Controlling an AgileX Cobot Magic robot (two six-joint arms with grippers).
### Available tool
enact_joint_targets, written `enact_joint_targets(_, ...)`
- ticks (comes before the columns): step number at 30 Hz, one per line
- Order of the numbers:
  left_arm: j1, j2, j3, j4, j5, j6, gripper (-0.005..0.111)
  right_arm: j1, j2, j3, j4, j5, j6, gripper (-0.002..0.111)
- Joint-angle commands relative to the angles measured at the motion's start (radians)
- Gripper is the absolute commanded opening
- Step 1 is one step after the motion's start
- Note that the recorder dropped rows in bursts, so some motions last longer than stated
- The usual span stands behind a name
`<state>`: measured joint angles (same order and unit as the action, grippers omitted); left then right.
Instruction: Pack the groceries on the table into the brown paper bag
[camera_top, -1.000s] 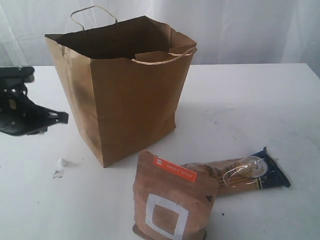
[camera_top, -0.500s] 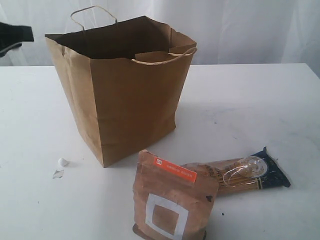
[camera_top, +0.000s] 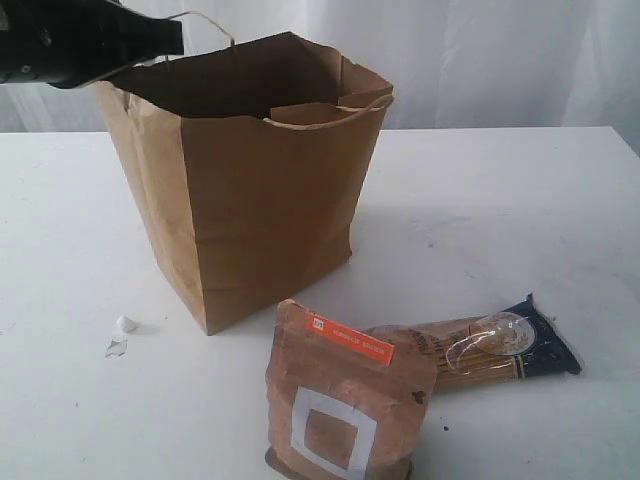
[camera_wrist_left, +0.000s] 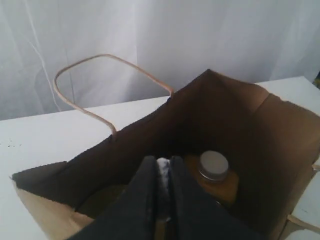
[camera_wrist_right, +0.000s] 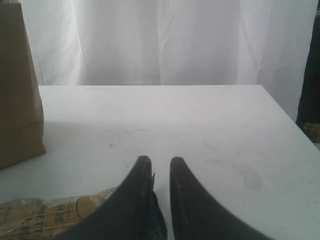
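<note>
- Hovering at the upper left of the exterior view, the dark left arm (camera_top: 90, 40) reaches over the rim of the brown paper bag (camera_top: 250, 190). The bag stands upright on the white table (camera_top: 480, 200). In front of it, well apart from that arm, the brown pouch with white square (camera_top: 340, 400) stands upright. The blue-ended spaghetti pack (camera_top: 480, 350) lies flat just behind the pouch.
- Left wrist view: the left gripper (camera_wrist_left: 162, 161) is clamped on a pale sliver, probably the small blue-white packet (camera_wrist_left: 163, 182), directly above the bag's open mouth. The yellow white-capped jar (camera_wrist_left: 212, 175) stands inside, below and just beside the fingers. If let go here, the packet may strike the jar's cap or wedge against it. An arm dipping lower could catch the creased rim and tip the bag.
- Right wrist view: the right gripper (camera_wrist_right: 160, 162) is nearly closed, with a thin empty gap, gripping nothing. The spaghetti pack lies on the table well below and ahead of its fingers. Its glossy wrapper may slip from a shallow pinch.
</note>
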<state>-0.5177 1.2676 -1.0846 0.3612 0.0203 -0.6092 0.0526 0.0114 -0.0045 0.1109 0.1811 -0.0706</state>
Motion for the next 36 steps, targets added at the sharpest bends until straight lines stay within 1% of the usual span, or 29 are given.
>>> enact_joint_targets(1, -0.007, 0.015, -0.01, 0.009, 0.012, 0.007, 0.023, -0.003, -0.005, 0.004, 0.002, -0.014, -0.004, 0.014)
enact_joint_targets(3, -0.007, 0.015, -0.01, 0.009, 0.003, 0.007, 0.038, -0.003, -0.005, 0.004, 0.002, -0.014, -0.004, 0.014)
enact_joint_targets(4, -0.007, 0.015, -0.01, 0.009, 0.003, 0.007, 0.043, -0.003, -0.005, 0.004, 0.002, -0.014, -0.004, 0.014)
enact_joint_targets(5, -0.007, 0.015, -0.01, 0.009, 0.003, 0.007, 0.053, -0.003, -0.005, 0.004, 0.002, -0.014, -0.004, 0.014)
enact_joint_targets(7, -0.007, 0.015, -0.01, 0.009, 0.003, 0.007, 0.058, -0.003, -0.005, 0.004, 0.002, -0.014, -0.004, 0.014)
enact_joint_targets(13, -0.007, -0.023, -0.01, 0.009, 0.003, 0.007, 0.058, -0.003, -0.005, 0.004, 0.002, -0.014, -0.004, 0.014)
enact_joint_targets(16, -0.007, -0.088, -0.01, 0.031, 0.055, 0.016, 0.058, -0.003, -0.005, 0.004, 0.002, -0.014, -0.004, 0.014)
enact_joint_targets(20, -0.007, -0.198, -0.01, 0.099, 0.24, 0.042, 0.058, -0.003, -0.005, 0.004, 0.002, -0.014, -0.004, 0.014)
enact_joint_targets(26, -0.005, -0.338, -0.01, 0.095, 0.525, 0.042, 0.058, -0.003, -0.005, 0.004, 0.002, -0.014, -0.004, 0.014)
enact_joint_targets(29, -0.005, -0.372, -0.01, 0.101, 0.666, 0.042, 0.058, -0.003, -0.005, 0.004, 0.002, -0.014, -0.004, 0.014)
enact_joint_targets(33, -0.005, -0.384, -0.005, 0.101, 0.803, 0.056, 0.058, -0.003, -0.005, 0.004, 0.002, -0.014, -0.004, 0.014)
enact_joint_targets(36, -0.005, -0.384, 0.036, 0.101, 0.857, 0.063, 0.058, -0.003, -0.005, 0.004, 0.002, -0.014, -0.004, 0.014)
